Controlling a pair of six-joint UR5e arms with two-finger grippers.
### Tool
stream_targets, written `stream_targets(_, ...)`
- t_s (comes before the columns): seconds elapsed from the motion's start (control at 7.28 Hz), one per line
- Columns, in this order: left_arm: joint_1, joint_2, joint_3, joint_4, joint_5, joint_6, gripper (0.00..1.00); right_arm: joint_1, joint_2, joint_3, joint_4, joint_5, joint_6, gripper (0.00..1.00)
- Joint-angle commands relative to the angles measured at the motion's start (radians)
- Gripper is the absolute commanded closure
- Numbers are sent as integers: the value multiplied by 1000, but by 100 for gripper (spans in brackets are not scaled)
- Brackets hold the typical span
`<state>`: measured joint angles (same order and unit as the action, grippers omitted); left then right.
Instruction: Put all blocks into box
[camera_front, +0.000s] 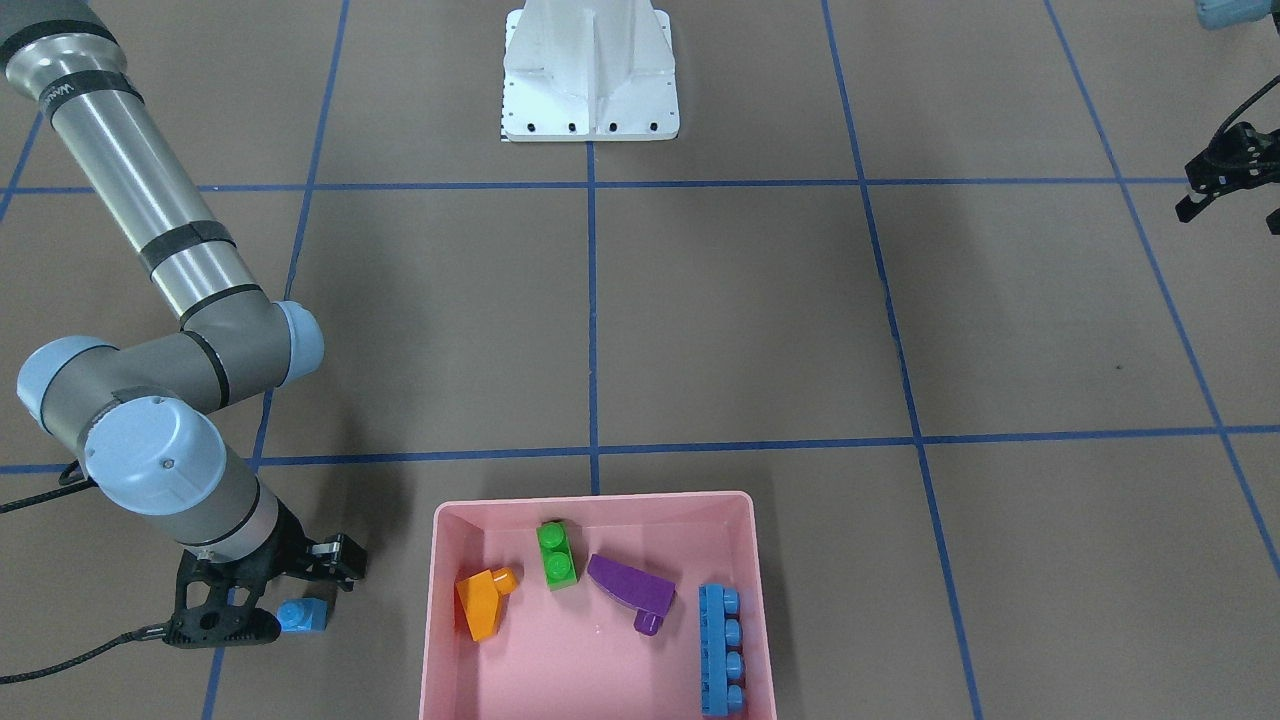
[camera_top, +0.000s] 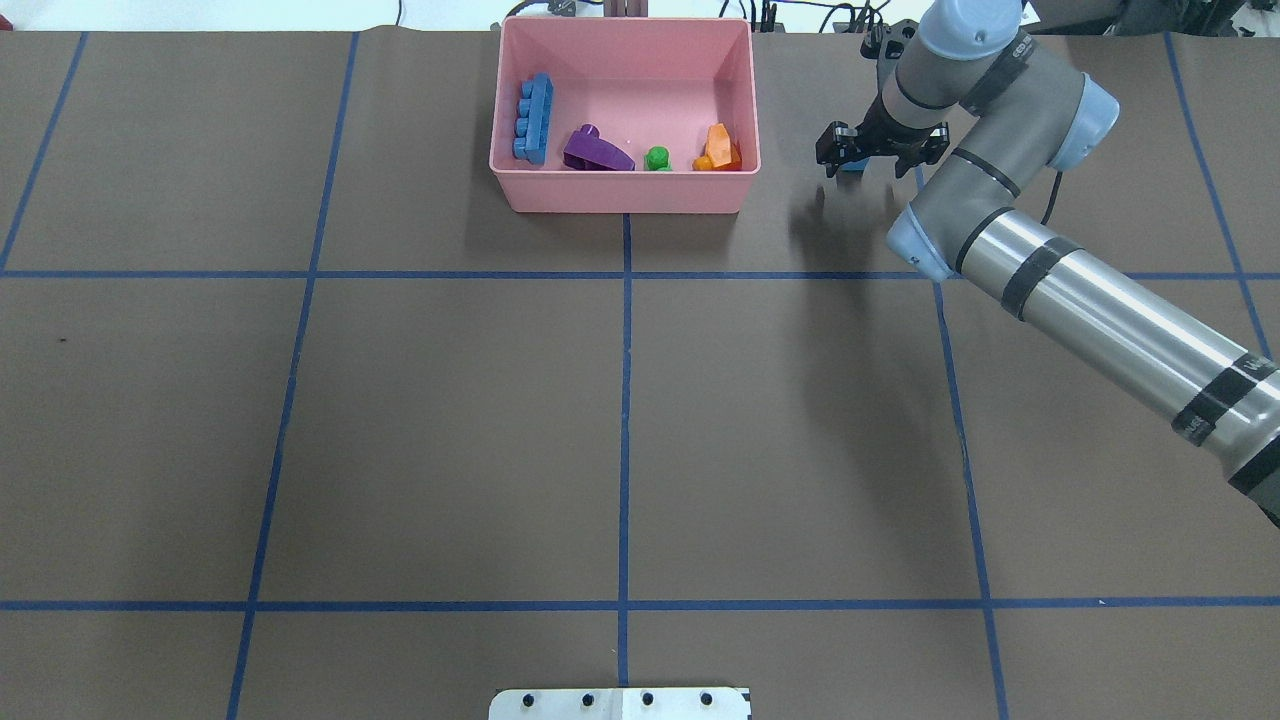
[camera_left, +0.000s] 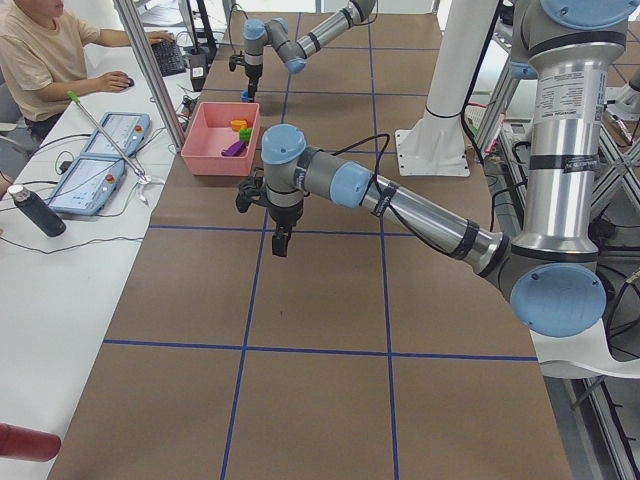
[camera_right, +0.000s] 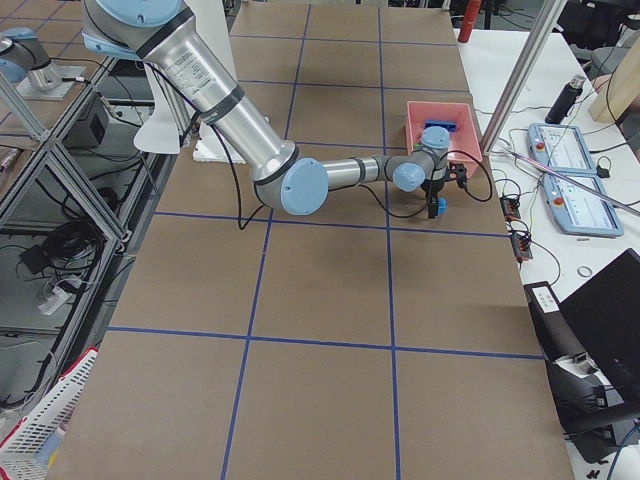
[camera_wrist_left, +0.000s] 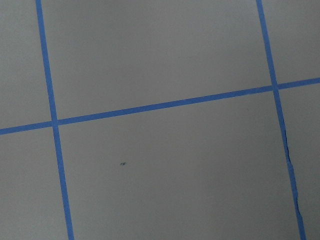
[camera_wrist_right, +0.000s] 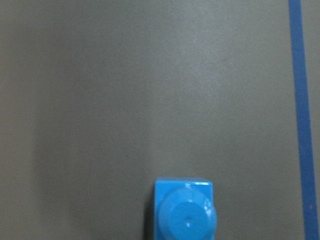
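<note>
The pink box (camera_front: 590, 498) holds the orange block (camera_front: 483, 600), the green block (camera_front: 556, 555), the purple sloped block (camera_front: 628, 587) and the long blue block (camera_front: 720, 650). The small blue one-stud block (camera_front: 303, 615) stands on the table beside the box, apart from it. My right gripper (camera_front: 285, 600) is open, low over this block, with a finger on either side. The right wrist view shows the block (camera_wrist_right: 185, 210) at the bottom centre. In the overhead view the right gripper (camera_top: 882, 160) is right of the box (camera_top: 625, 200). My left gripper (camera_front: 1235, 195) is open and empty, far from the box.
The white metal base (camera_front: 590, 80) stands at the robot's side of the table. Blue tape lines (camera_wrist_left: 165, 105) grid the brown table. A person (camera_left: 40, 60), control pendants (camera_left: 95, 170) and a bottle (camera_left: 30, 210) are on the side desk beyond the box.
</note>
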<state>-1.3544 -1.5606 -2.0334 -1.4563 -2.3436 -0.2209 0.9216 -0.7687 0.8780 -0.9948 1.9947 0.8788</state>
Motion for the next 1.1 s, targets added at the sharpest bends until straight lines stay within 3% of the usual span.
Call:
stream_targets(0.0, 0, 7, -14, 1, 0, 0, 0, -10, 20, -8, 12, -59, -4, 0)
stream_targets(0.41, 0, 7, -21, 2, 0, 0, 0, -20, 17, -11, 13, -114, -20, 9)
stream_targets(0.55, 0, 7, -21, 2, 0, 0, 0, -18, 20, -11, 13, -116, -18, 33)
stream_targets(0.82, 0, 5, -21, 1, 0, -2, 0, 0, 17, -11, 42, -117, -20, 97)
stream_targets(0.96, 0, 5, -21, 1, 0, -2, 0, 5, 17, -11, 44, -119, -29, 100)
